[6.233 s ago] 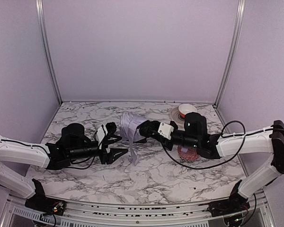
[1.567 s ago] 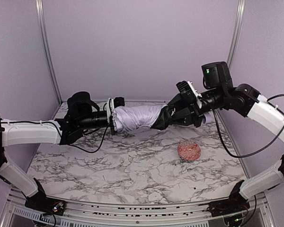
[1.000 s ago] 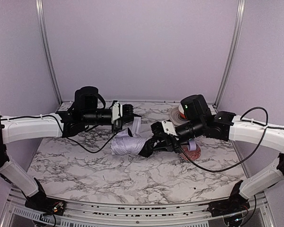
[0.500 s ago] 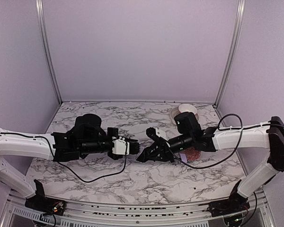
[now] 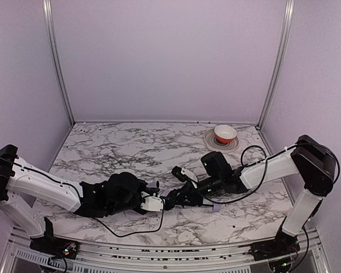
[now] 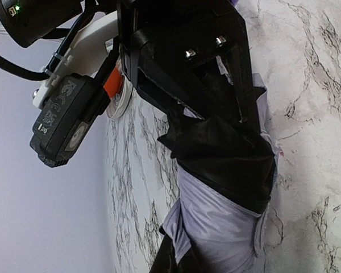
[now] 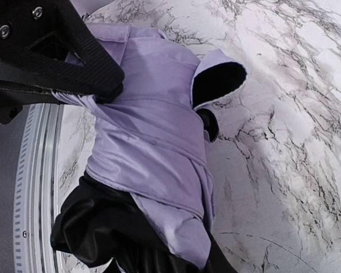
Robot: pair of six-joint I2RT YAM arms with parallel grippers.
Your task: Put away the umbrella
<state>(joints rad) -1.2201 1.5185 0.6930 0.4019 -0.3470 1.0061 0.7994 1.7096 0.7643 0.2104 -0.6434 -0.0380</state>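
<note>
Your umbrella [image 7: 153,131] is a crumpled wad of smooth lavender cloth with glossy black lining, bunched between both jaws over the marbled tabletop [image 7: 284,114]. Your right jaws clamp it, slightly apart; your left jaws are pinched together on its cloth.

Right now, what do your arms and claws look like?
My left arm and right arm are white tubes with black joints. Black cables loop along them. The left claw and right claw are black, with small white blocks behind.
</note>
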